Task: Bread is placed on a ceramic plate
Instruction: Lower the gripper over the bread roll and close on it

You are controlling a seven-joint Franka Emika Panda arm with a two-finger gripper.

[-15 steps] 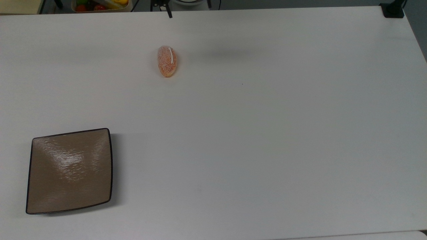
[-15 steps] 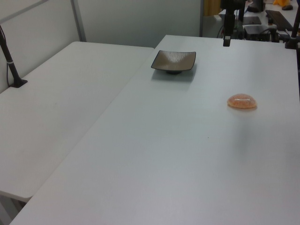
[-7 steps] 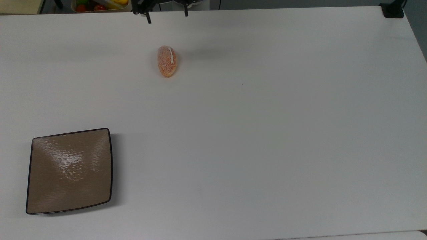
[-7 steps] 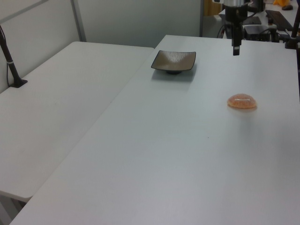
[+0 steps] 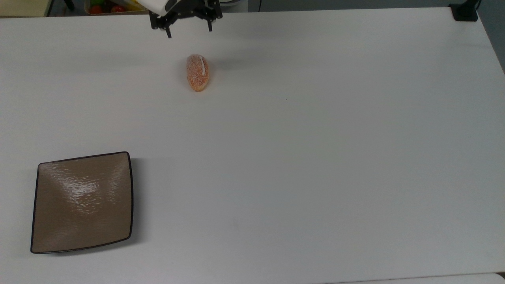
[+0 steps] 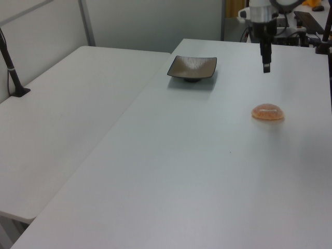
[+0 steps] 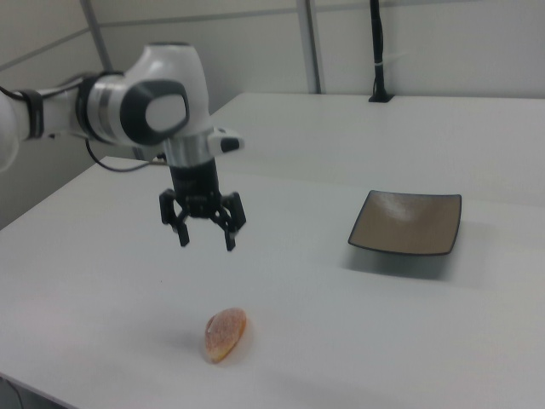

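The table is a wide white surface, and I take the bread as my landmark on it. My hand hangs in the air above and just beyond the bread toward the top view's upper edge, touching nothing, with its two fingers spread wide apart and empty.

The step in hand, as I judge it, is the approach to the pick. To do it well I should bring my hand straight over the loaf's middle, then come down with one finger on each long flank, so that I close across the narrow width and not along the length. In the top view the loaf's long axis runs up and down, and my fingers already sit apart roughly across it, so little turning seems needed. The loaf is low and rounded, so I should go nearly to the table before closing, and close gently so it doesn't squirt out.

The ceramic plate lies well apart from the bread, toward the top view's lower left. It is square and glossy tan-brown with a dark rim, and nothing lies on it.
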